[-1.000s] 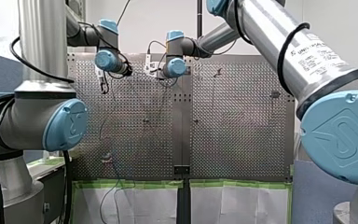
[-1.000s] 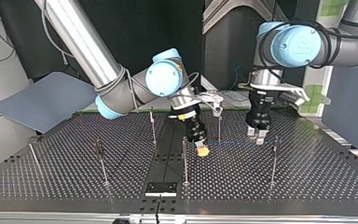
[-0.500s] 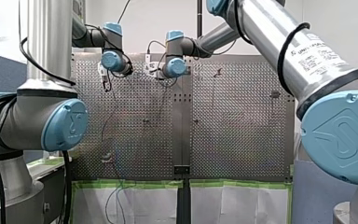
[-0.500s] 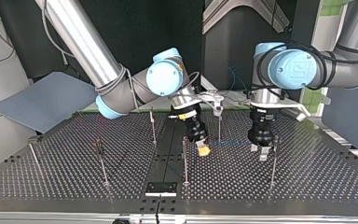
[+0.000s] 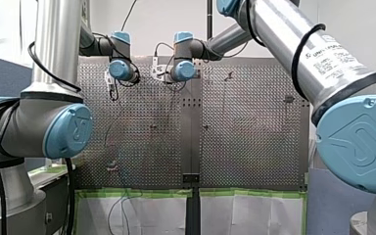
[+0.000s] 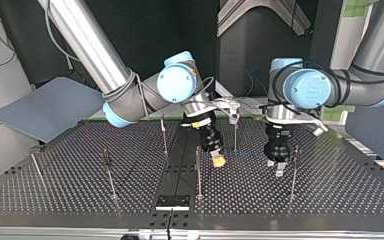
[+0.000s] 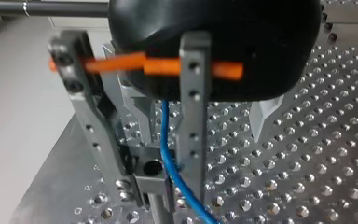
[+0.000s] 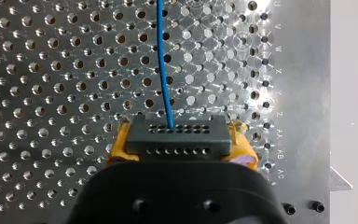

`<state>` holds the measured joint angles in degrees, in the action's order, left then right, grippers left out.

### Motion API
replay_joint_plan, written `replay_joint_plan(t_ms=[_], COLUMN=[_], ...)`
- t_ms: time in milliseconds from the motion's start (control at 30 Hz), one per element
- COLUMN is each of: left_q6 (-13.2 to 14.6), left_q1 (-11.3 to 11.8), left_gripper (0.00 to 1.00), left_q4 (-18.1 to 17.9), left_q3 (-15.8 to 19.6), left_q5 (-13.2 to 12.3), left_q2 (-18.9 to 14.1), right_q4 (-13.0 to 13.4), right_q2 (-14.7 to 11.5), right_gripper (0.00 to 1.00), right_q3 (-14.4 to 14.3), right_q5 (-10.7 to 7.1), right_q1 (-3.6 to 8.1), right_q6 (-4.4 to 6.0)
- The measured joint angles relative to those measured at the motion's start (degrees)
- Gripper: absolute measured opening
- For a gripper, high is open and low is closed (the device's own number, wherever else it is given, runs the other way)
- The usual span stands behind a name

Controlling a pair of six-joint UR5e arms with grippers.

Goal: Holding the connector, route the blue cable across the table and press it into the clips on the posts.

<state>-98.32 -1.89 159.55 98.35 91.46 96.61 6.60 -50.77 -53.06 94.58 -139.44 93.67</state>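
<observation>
In the right wrist view my right gripper (image 8: 177, 154), with yellow pads, is shut on the black connector (image 8: 176, 135). The blue cable (image 8: 164, 60) leaves the connector and runs straight ahead over the perforated table. In the top view that gripper (image 6: 219, 161) hangs just above the table near the middle, and the blue cable (image 6: 245, 154) stretches level towards my left gripper (image 6: 275, 167). In the left wrist view my left gripper (image 7: 200, 116) is open. The blue cable (image 7: 168, 158) passes between its metal fingers (image 7: 263, 119), beside a clip block on a post (image 7: 150, 170).
Thin upright posts stand on the table in the top view: one (image 6: 294, 172) right beside my left gripper, one (image 6: 235, 135) behind the cable, others (image 6: 199, 172) (image 6: 109, 172) nearer the front edge. A grey board (image 6: 45, 107) lies at the top view's left.
My left gripper has come down and nearer the front edge in the top view, drawing close to the post beside it. My right gripper has stayed still with the connector.
</observation>
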Motion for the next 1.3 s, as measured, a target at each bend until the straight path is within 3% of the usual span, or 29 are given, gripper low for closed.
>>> replay_joint_plan(t_ms=[100,133,167,200,233,300,333,367,400,700,933,1300], left_q6=[0.2,0.2,0.2,0.2,0.3,0.4,0.6,0.6,0.8,1.0,2.6,3.0], left_q1=[-0.2,-0.2,-0.3,-0.3,-0.4,-0.4,-0.5,-0.5,-0.6,-0.9,-1.6,-2.2], left_gripper=[1.00,0.91,0.91,0.78,0.55,0.55,0.20,0.20,0.00,0.00,0.00,0.00], left_q4=[0.2,0.3,0.4,0.5,0.6,0.9,1.0,1.0,1.1,2.4,4.5,0.1], left_q3=[-0.2,-0.2,-0.2,-0.2,-0.2,-0.2,-0.2,-0.2,-0.2,-0.1,2.4,8.0], left_q5=[0.1,0.1,0.2,0.2,0.2,0.3,0.5,0.7,1.0,5.0,8.1,8.5], left_q2=[0.2,0.2,0.2,0.2,0.2,0.2,0.2,0.2,0.2,0.2,0.2,0.1], right_q4=[0.0,0.0,0.0,0.0,0.0,0.0,0.0,0.0,0.0,-0.4,-0.8,-0.9], right_q2=[0.0,0.0,0.0,0.0,0.0,0.0,0.0,0.0,0.0,0.1,0.1,0.1], right_gripper=[0.00,0.00,0.00,0.00,0.00,0.00,0.00,0.00,0.00,0.00,0.00,0.00], right_q3=[0.0,0.0,0.0,0.0,0.0,0.0,0.0,0.0,0.0,-0.1,-0.5,-4.9], right_q5=[0.00,0.00,0.00,0.00,0.00,0.00,0.00,0.00,0.00,0.09,0.31,0.46], right_q1=[0.01,0.01,0.02,0.03,0.06,0.06,0.07,0.07,0.07,0.04,-0.22,-0.02], right_q6=[0.02,0.03,0.05,0.07,0.08,0.10,0.13,0.15,0.16,0.31,0.48,0.39])
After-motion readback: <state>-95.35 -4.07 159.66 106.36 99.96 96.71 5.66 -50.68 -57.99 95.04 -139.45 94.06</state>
